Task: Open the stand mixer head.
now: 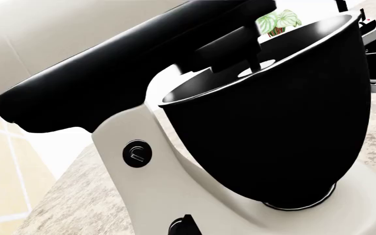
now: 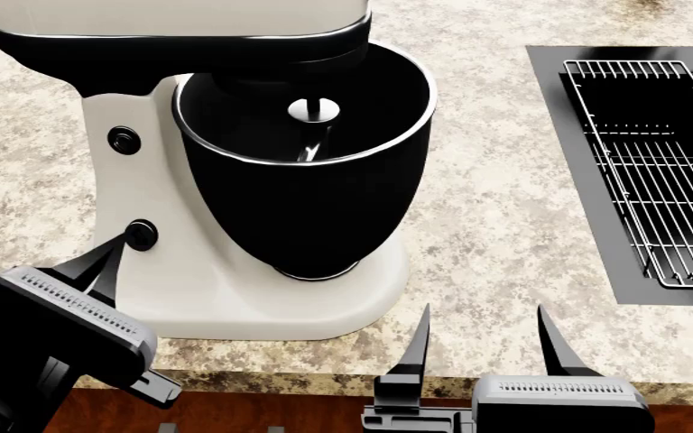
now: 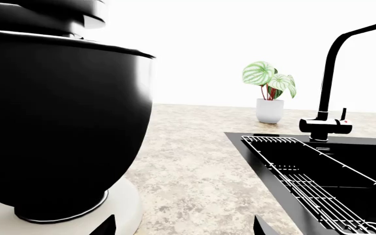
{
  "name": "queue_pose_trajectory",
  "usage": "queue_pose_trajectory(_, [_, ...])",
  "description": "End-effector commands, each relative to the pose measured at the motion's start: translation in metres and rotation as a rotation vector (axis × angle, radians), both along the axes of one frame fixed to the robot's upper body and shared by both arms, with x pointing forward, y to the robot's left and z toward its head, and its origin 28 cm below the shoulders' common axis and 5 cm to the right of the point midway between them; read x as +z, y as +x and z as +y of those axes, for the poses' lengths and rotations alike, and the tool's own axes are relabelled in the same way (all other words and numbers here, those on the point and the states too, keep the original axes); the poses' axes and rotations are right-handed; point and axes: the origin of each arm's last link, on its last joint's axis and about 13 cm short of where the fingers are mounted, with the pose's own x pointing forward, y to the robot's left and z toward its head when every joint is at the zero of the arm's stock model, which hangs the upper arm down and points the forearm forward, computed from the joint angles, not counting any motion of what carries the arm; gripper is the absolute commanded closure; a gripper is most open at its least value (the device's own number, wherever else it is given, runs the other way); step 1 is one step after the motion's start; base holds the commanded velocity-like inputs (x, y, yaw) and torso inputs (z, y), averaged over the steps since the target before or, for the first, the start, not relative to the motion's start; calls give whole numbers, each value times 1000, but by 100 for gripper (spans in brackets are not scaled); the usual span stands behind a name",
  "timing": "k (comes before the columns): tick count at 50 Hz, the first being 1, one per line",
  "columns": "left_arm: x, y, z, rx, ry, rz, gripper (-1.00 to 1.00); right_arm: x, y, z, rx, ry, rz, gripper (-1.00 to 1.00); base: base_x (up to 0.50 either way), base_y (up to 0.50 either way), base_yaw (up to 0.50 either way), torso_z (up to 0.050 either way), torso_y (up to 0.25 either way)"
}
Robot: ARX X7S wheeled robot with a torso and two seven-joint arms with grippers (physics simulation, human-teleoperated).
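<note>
Left gripper (image 2: 104, 262), black and wedge-fingered, sits just beside the lower knob (image 2: 142, 234) on the mixer's white column (image 2: 124, 180); only one fingertip shows clearly, so I cannot tell how wide the jaws stand. Right gripper (image 2: 485, 338) hovers at the counter's near edge with its two tapered black fingers spread wide, holding nothing, well apart from the mixer.

Head (image 2: 178, 23) of the mixer is at the far left of the counter, above the bowl (image 2: 304, 189): a smooth white shell over a glossy black band edged in chrome. From the left wrist view the whole mixer looks tilted, but the head (image 1: 109, 63) is still down, its black underside parallel to the bowl's rim. A silver shaft (image 2: 313, 113) hangs inside the deep, rounded black bowl with its thin bright rim.

Speckled beige stone forms the counter (image 2: 503, 198). To the right a black sink (image 2: 551, 99) holds a wire rack (image 2: 653, 162); a black angular faucet (image 3: 328, 98) and a potted plant (image 3: 270, 93) stand behind.
</note>
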Motion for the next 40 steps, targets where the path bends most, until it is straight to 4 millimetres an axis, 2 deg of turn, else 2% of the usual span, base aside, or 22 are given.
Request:
queue_pose_trajectory(1, [-2,10,3,-1,-52,17,100,-1,-1,-1,-6,30,0,-100,0,0,0,0,0])
queue_pose_trajectory(7, [-4,15,0,-19,-38,40,100,-2,0,-1,2,31,4,-100,0,0,0,0,0])
queue_pose_trajectory(14, [-4,8,-2,-57,-42,48,100,-2,1,-1,-3,28,5,-100,0,0,0,0,0])
queue_pose_trajectory(29, [-5,30,2,-24,-76,77,100,-4,1,0,4,23,9,-100,0,0,0,0,0])
queue_pose_trajectory(40, [-9,33,5,-12,-74,92,100,-4,1,1,6,18,12,-100,0,0,0,0,0])
